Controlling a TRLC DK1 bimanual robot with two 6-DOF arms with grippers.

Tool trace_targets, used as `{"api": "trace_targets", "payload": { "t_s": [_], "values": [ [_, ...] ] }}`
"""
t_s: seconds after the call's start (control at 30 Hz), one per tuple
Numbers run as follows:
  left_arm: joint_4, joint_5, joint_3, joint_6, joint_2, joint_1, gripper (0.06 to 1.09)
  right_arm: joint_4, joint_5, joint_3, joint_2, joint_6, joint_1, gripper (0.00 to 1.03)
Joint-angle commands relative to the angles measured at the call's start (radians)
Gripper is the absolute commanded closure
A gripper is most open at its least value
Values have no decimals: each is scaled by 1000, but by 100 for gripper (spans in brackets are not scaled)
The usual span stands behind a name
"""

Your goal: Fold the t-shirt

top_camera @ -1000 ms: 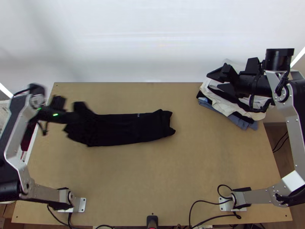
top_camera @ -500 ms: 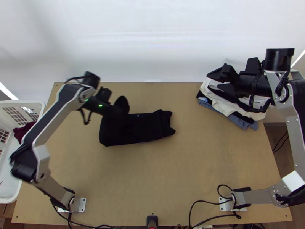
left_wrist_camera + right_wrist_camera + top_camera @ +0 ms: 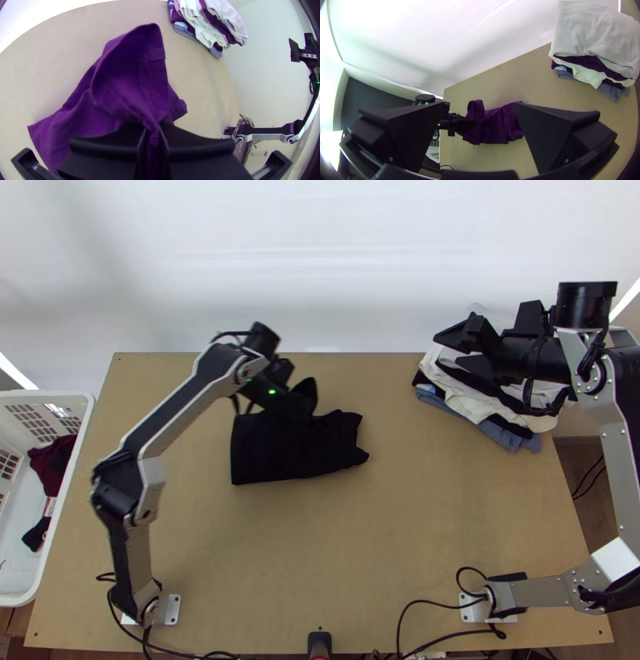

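Observation:
In the top view my left gripper (image 3: 300,408) is over the black t-shirt (image 3: 276,456), which lies as a short folded bundle in the table's left-middle part. Seen from the left wrist, a ridge of the t-shirt (image 3: 133,76) runs between the fingers of the gripper (image 3: 152,143), shut on it; a flap stands raised beyond. My right gripper (image 3: 456,348) is held over the clothes pile at the back right. In the right wrist view the gripper (image 3: 481,116) has its fingers wide apart, the t-shirt (image 3: 496,125) seen beyond them.
A pile of folded clothes (image 3: 500,412) sits at the table's back right corner, white, black and blue-grey. The white basket (image 3: 48,572) with dark red and black cloth stands beyond the left edge. Bare wood (image 3: 320,548) spreads in front of the t-shirt.
My left gripper has moved right across the table, carrying the t-shirt's left end over the rest, so the shirt is now shorter. The right arm has kept still.

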Motion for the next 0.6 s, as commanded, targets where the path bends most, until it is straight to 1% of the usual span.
{"api": "trace_targets", "payload": {
  "t_s": [0.0,0.03,0.07,0.3,0.47,0.57],
  "values": [
    [-62,6,136,-20,92,-56,43,-6,-8,-15,-17,0,3,5],
    [-85,6,181,-8,112,-75,16,-6,-6,-23,-17,-2,4,4],
    [-90,7,205,9,121,-93,10,-6,-6,-37,-16,-5,9,4],
    [50,21,220,-18,40,-131,10,33,6,-212,15,-55,57,4],
    [45,29,220,-34,-16,-70,10,82,7,-310,86,-91,124,4],
    [30,29,219,-41,-51,-9,10,148,9,-382,125,-95,172,4]
  ]
}}
